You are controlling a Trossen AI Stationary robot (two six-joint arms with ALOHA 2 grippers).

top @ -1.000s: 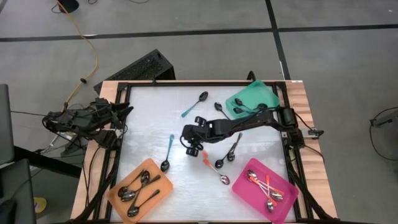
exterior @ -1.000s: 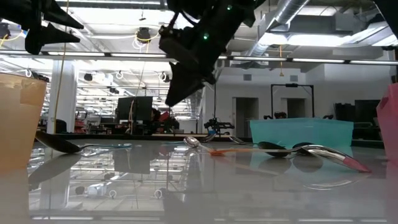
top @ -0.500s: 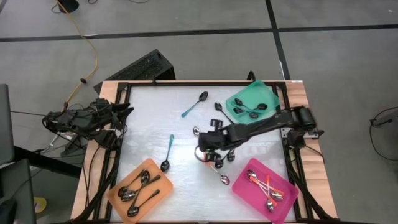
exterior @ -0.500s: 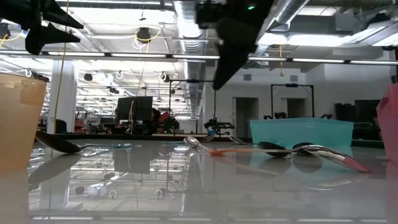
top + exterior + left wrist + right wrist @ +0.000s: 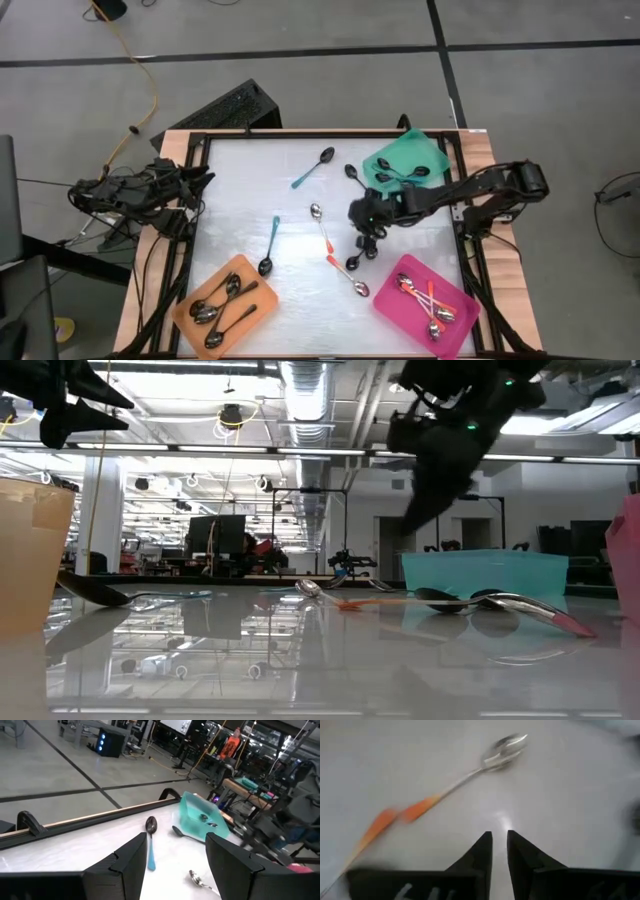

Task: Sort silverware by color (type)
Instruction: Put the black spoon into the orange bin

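Small shiny metal spoons lie flat, scattered across the high view. Upper centre, a teal-handled spoon (image 5: pixel 313 168) lies diagonally, and a dark spoon (image 5: pixel 352 173) lies just right of it. Left of centre, another teal-handled spoon (image 5: pixel 270 246) points its bowl downward. Two orange-handled spoons sit mid-frame, one (image 5: pixel 320 225) above the other (image 5: pixel 347 276). Several dark-handled spoons (image 5: pixel 225 300) cluster lower left, dark ones (image 5: pixel 403 174) upper right, and orange-handled ones (image 5: pixel 425 303) lower right.

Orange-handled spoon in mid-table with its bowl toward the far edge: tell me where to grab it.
Grip the orange-handled spoon across its thin handle near the middle, coming straight down. It lies flat on the table with its middle clear, so fingers straddling the narrow shaft should have room both sides.
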